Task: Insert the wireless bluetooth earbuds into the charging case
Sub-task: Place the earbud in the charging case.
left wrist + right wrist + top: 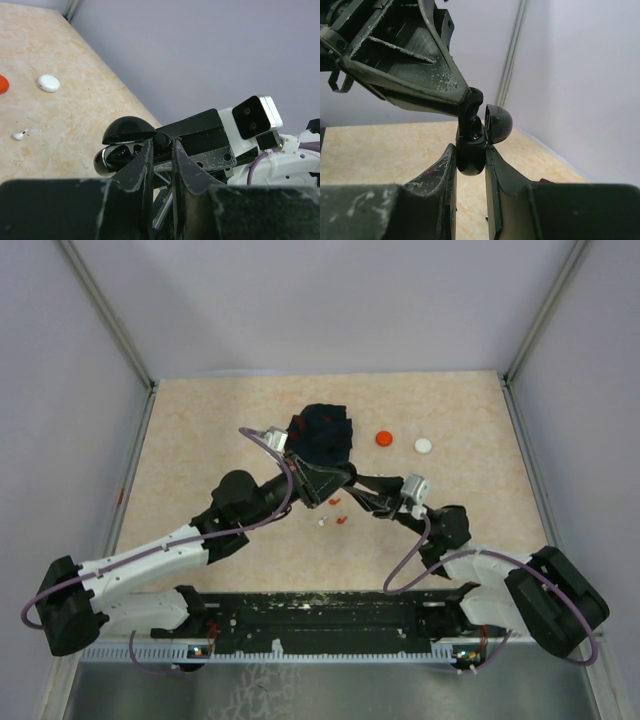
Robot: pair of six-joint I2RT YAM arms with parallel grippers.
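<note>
- Between the fingertips of the left claw (161, 145), which are pinched narrow, sits a black earbud (470, 112), gripped by its stem.
- Right against that earbud is the charging case (116, 157), glossy black, with its lid (129, 129) hinged open.
- Around the case's body, the right claw (470, 150) is closed narrow and holds it up off the desk (200, 430).
- At the mouth of the case the earbud touches the open well. Whether it is fully seated cannot be told.
- By my reading, the first insertion is under way and not finished. The left claw has not let go and the lid is not shut.
- Below both claws, loose on the desk, lie two red earbuds (333, 502) (341, 519) and a white earbud (20, 135), none of them in the case.
- Farther out are a dark cloth (322, 435), a red disc (384, 438) and a white disc (423, 446).
</note>
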